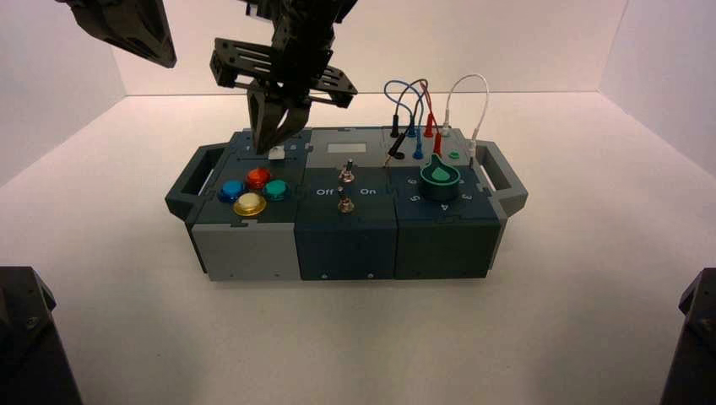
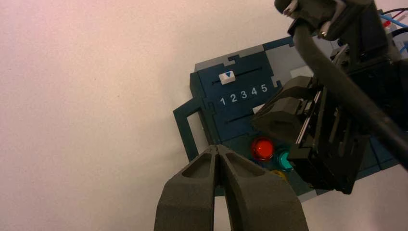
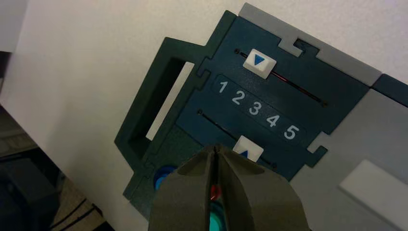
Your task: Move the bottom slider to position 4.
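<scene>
The bottom slider [image 3: 250, 148] is a pale square knob with a blue arrow, and it sits about level with position 4 [image 3: 272, 120] in the 1-to-5 row. My right gripper [image 3: 216, 148] is shut and empty. Its tip is right beside the knob, on the side toward 1. In the high view the right gripper [image 1: 276, 142] points down at the white knob [image 1: 275, 153] on the box's left rear. The twin top slider [image 3: 260, 63] sits near 2. My left gripper [image 2: 217, 147] is shut and empty, raised at the far left [image 1: 127, 29].
Red [image 1: 258, 177], blue [image 1: 230, 191], yellow [image 1: 250, 203] and teal [image 1: 276, 189] buttons lie just in front of the sliders. Two toggle switches [image 1: 344, 173] stand mid-box. A green dial [image 1: 440, 175] and looped wires [image 1: 422, 110] are on the right. Carry handles [image 1: 196, 173] stick out at the ends.
</scene>
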